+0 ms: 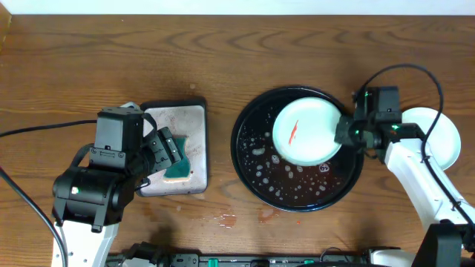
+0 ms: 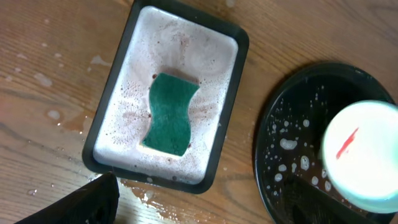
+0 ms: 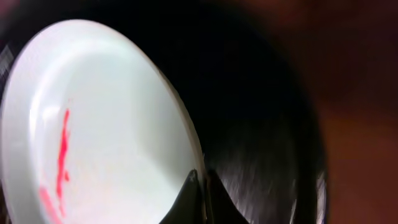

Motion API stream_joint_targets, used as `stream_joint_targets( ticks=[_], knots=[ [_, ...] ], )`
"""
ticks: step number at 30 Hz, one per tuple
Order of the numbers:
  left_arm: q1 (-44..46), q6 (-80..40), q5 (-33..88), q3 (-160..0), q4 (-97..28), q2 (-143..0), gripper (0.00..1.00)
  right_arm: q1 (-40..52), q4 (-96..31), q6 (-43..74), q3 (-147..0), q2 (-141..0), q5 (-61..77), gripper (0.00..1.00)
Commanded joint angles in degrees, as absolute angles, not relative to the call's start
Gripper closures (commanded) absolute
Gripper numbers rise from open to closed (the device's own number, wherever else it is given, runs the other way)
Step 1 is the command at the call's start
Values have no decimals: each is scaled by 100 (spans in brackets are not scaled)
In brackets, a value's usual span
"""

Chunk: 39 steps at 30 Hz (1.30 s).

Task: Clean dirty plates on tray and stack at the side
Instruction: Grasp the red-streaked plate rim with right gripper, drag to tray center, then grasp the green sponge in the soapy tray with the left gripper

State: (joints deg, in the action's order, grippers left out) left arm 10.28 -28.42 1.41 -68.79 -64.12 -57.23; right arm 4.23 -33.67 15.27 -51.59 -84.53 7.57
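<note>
A pale mint-white plate (image 1: 304, 132) with a red sauce smear is tilted above the round black tray (image 1: 256, 174), which is wet with suds. My right gripper (image 1: 345, 133) is shut on the plate's right rim; the right wrist view shows the fingers (image 3: 202, 183) pinching the rim of the plate (image 3: 99, 124). Another pale plate (image 1: 438, 137) lies on the wood table to the right, partly hidden by the right arm. My left gripper (image 1: 169, 148) is open and empty above the green sponge (image 2: 169, 115). In the left wrist view the plate (image 2: 364, 152) and the tray (image 2: 292, 155) also show.
The sponge (image 1: 178, 157) lies in a small rectangular black-rimmed tray (image 1: 194, 119) wet with a few suds, left of the round tray. Water is spilled on the wood (image 2: 155, 193) by its near edge. A cable runs in from the left edge.
</note>
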Motion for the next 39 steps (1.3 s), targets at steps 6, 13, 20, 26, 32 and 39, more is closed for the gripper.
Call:
stream_joint_targets(
  ticks=[6, 13, 20, 26, 32, 39],
  knots=[
    [1004, -2788, 152, -6923, -6420, -5723, 16, 947, -3489, 1260, -4563, -8777, 906, 99],
    [1004, -2788, 152, -6923, -6420, -5723, 16, 1070, -3492, 399, -4517, -8969, 434, 99],
    [1004, -2759, 141, -6875, -6416, -5769, 6, 1070, -3562, 397, -4748, -8744, 829, 74],
    [1004, -2766, -523, -6320, -6307, -6305, 6, 1072, -3673, 261, -4818, -8049, 1559, 67],
    [1004, -2764, -502, -6016, -6267, -7321, 7, 1072, -3717, 268, -4818, -7330, 1573, 63],
    [1004, -2808, -548, -5994, -5548, -8731, 34, 1072, -3758, 427, -4816, -7137, 1577, 63]
  ],
)
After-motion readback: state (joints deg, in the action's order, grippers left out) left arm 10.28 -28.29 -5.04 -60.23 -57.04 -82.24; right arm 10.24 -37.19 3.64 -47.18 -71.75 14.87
